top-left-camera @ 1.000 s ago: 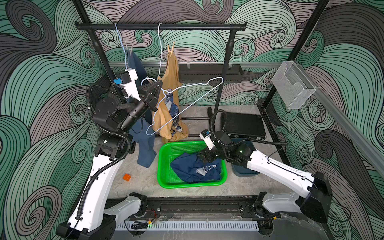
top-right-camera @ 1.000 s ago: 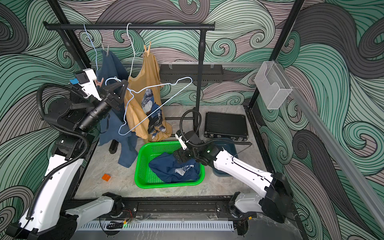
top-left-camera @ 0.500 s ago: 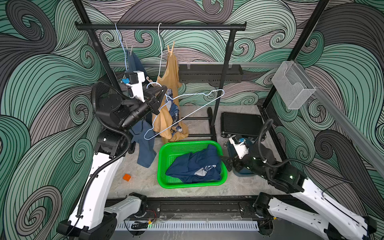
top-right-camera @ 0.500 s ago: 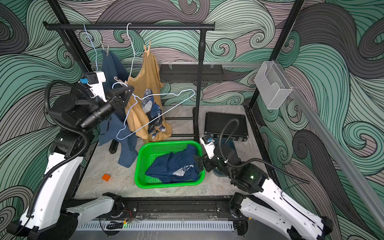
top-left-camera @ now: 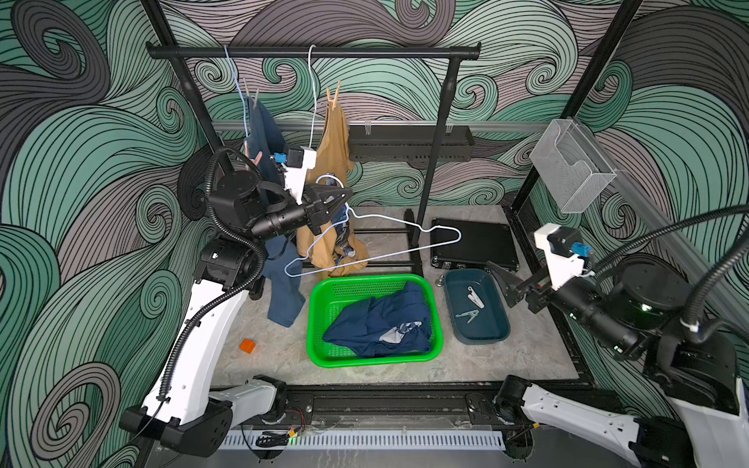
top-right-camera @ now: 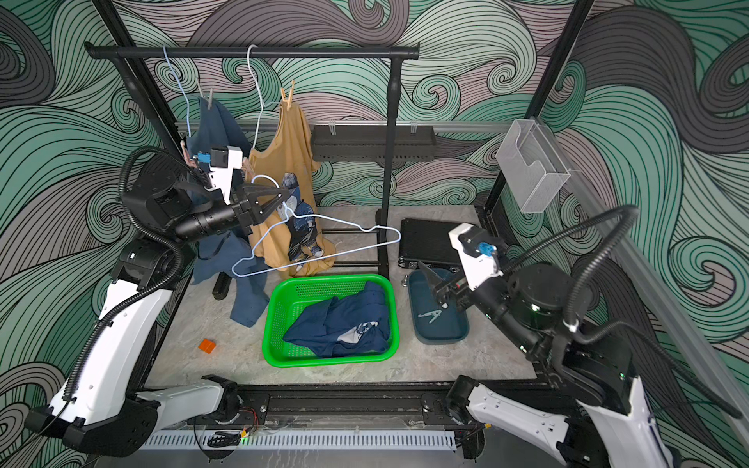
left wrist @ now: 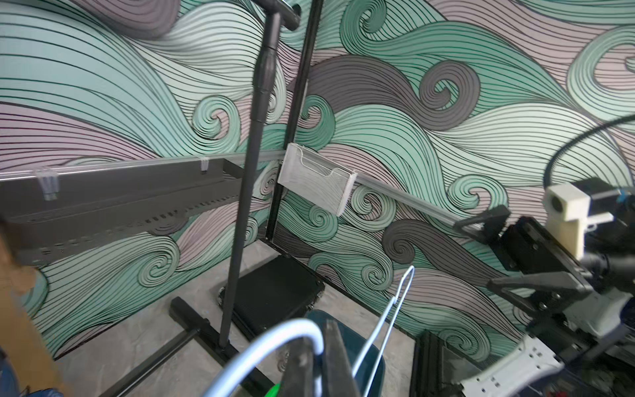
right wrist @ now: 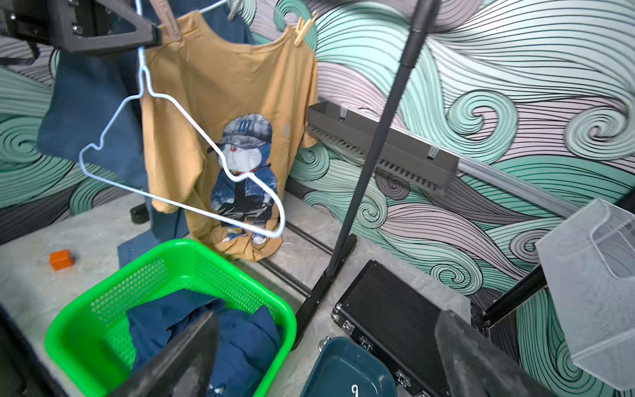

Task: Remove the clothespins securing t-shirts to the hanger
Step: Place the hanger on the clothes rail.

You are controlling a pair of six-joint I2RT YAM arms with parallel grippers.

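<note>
The tan plastic clothespin [top-left-camera: 333,97] stood upright on the shoulder of the mustard t-shirt [top-left-camera: 334,142], above the nearer left hand [top-left-camera: 344,197] (clamped on a bare white wire hanger [right wrist: 185,205]); the right hand [top-left-camera: 504,285] gaped, well apart.

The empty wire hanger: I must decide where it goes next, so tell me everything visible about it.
The wire hanger is thin, white, seemingly coated wire: a hook, sloping shoulders with a small notch each, and a straight bottom bar. It is bare, with no shirt or peg. The left fingers pinch its neck below the hook, holding it tilted in the air, off the rail, before the mustard shirt.
</note>
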